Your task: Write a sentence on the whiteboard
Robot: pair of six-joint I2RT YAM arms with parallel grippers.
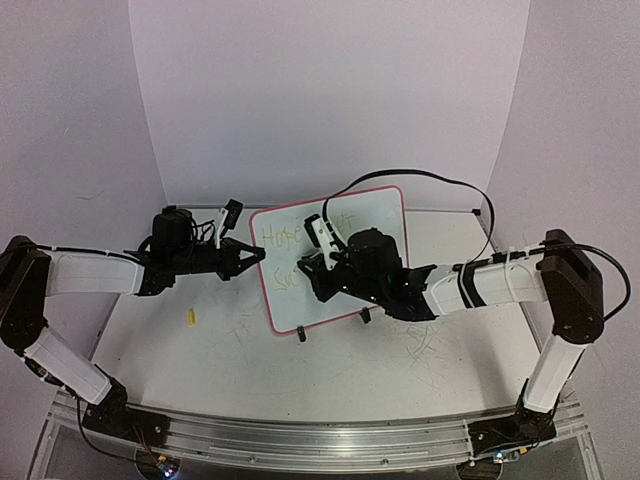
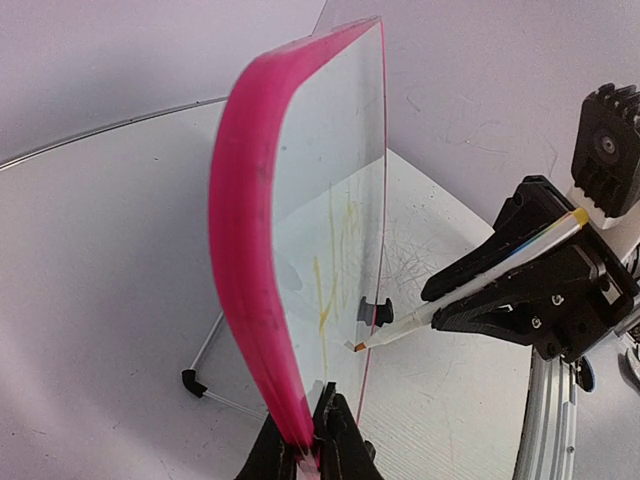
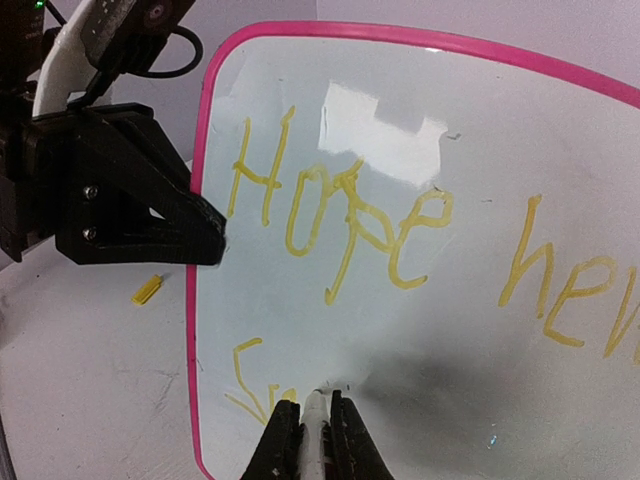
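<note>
The whiteboard [image 1: 380,215] is stood steeply on its black clip feet [image 1: 366,316] at the middle of the table [image 1: 200,360], its writing face turned to the front. The sentence [image 3: 405,255] is laid on it in yellow. An upper line reading "Hope nev…" is cut off by the edge of the right wrist view, and a lower line is begun near the left edge with what looks like "Su". The writing is therefore judged to be partway through.

The pink frame [image 2: 240,230] is pinched at its left edge by the left gripper [image 2: 312,440], its jaws pressed onto it. This is presumably so that the board is not pushed back or tipped under pen pressure.

A white marker [image 2: 470,285] is clamped between the closed jaws of the right gripper [image 3: 315,430]. Its tip is set against the board at the lower line, so the strokes can be driven from the wrist.

A small yellow cap [image 1: 191,317], probably the marker's, lies on the table to the left, well apart from the board.
</note>
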